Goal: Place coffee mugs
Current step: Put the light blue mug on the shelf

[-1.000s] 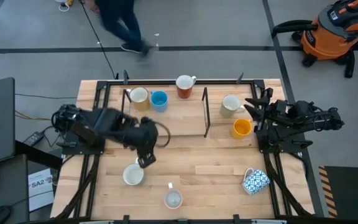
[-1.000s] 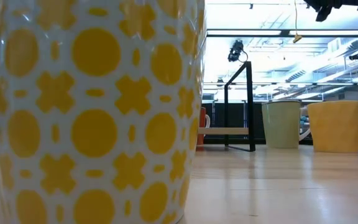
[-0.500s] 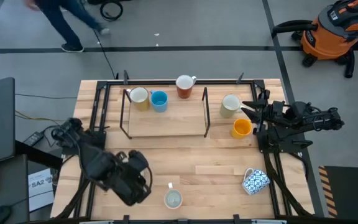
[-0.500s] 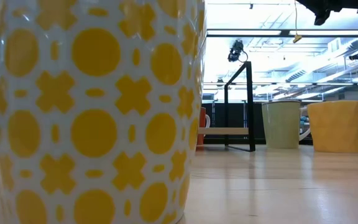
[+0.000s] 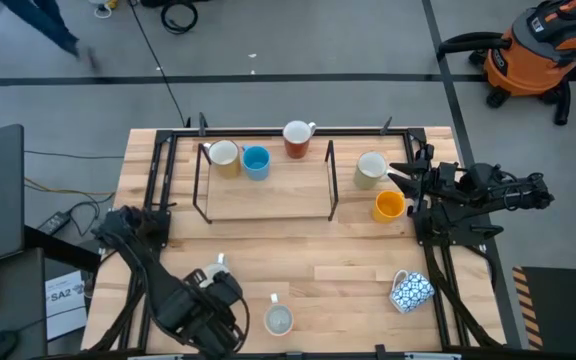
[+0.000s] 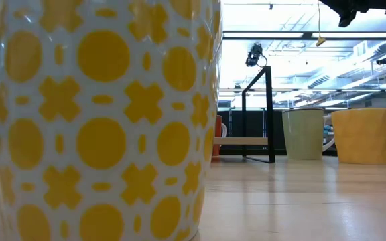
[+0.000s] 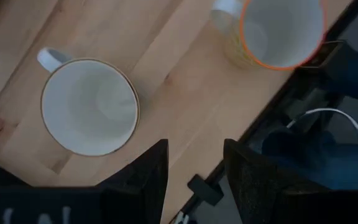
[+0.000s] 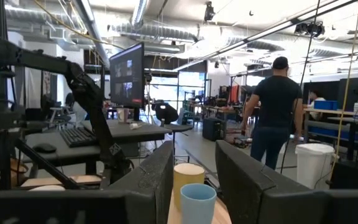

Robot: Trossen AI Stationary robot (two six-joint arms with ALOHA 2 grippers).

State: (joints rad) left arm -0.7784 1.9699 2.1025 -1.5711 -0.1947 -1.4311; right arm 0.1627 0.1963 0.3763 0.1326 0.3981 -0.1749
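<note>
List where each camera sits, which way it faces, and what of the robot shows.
High: overhead, facing down; both arms, the left gripper by the white mug.
Low: table height, facing the room; yellow-patterned mug fills it.
Left wrist: looks down past open fingers at the white mug, shared with high.
Right wrist: faces the room past open fingers, blue mug.

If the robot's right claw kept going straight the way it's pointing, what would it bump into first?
Probably the light blue ceramic mug, centred between the right gripper's open fingers, with the yellow mug just behind. How far off is unclear.
</note>
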